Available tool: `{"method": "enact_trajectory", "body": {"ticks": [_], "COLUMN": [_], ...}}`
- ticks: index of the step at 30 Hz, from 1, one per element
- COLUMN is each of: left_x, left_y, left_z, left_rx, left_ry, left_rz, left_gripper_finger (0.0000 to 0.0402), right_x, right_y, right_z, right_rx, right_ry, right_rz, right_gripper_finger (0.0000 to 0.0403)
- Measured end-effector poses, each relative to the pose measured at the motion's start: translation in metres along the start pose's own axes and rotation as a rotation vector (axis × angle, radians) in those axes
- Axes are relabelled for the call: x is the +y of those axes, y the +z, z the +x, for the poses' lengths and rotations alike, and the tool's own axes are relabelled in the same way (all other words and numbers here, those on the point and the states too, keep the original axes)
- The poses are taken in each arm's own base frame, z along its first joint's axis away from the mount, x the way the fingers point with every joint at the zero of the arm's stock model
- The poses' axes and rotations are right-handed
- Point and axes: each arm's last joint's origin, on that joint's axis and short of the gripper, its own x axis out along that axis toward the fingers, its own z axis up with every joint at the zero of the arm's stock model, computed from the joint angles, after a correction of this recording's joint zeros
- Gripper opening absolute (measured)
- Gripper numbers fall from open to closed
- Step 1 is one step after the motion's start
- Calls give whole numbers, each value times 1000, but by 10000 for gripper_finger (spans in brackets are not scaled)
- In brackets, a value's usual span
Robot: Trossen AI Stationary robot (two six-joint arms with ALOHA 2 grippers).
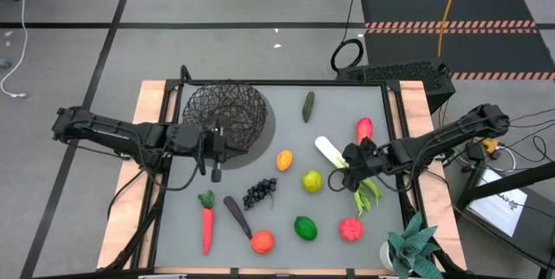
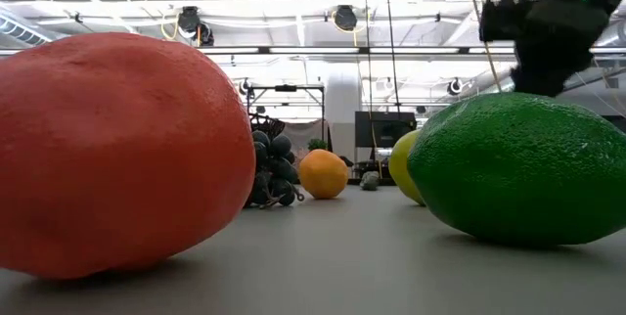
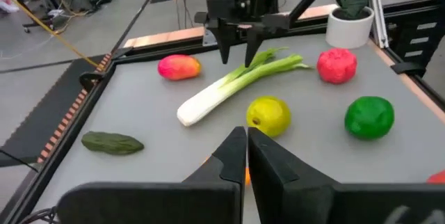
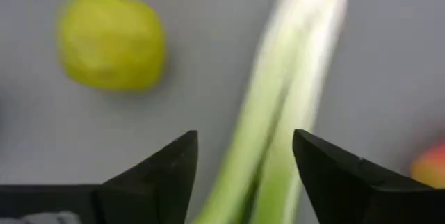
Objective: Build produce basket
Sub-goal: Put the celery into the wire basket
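Observation:
The black wire basket (image 1: 227, 114) stands at the table's far left. The white-green leek (image 1: 347, 173) lies flat at the right, with the red-yellow mango (image 1: 363, 128) beyond it and the yellow-green apple (image 1: 312, 180) beside it. My right gripper (image 1: 351, 159) hangs open just above the leek's stalk (image 4: 268, 147), one finger on either side of it, touching nothing that shows. My left gripper (image 3: 247, 147) is shut and holds nothing; it hovers beside the basket's near rim (image 1: 216, 168). The left wrist view shows my right gripper (image 3: 240, 46) over the leek (image 3: 236, 88).
On the table lie the cucumber (image 1: 308, 106), orange (image 1: 284, 159), grapes (image 1: 258, 193), eggplant (image 1: 236, 215), carrot (image 1: 206, 225), an orange-red fruit (image 1: 262, 242), the lime (image 1: 305, 227) and a pink-red fruit (image 1: 350, 229). A spiky potted plant (image 1: 414, 244) stands at the near right corner.

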Motion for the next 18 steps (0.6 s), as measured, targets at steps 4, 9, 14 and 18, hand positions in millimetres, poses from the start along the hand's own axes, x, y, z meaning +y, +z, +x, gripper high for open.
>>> {"method": "enact_trajectory", "body": {"ticks": [4,9,14,18], "left_x": [3,6,6,6], "left_y": [0,-2,-2,-2], "left_z": [2,4,4,4], "left_rx": [2,14,11,11], "left_ry": [14,27,27,27], "left_rz": [-6,-15,-16,-16], "left_gripper_finger": [19,19,19,19], "right_x": [-5,-7,-14,-20], "right_y": [-8,-13,-27,-39], "right_z": [5,11,25,35], "right_rx": [105,172,201,229], "right_ry": [-91,-148,-177,-173], "right_rz": [16,16,4,19], "right_gripper_finger": [254,260,246,211]}}
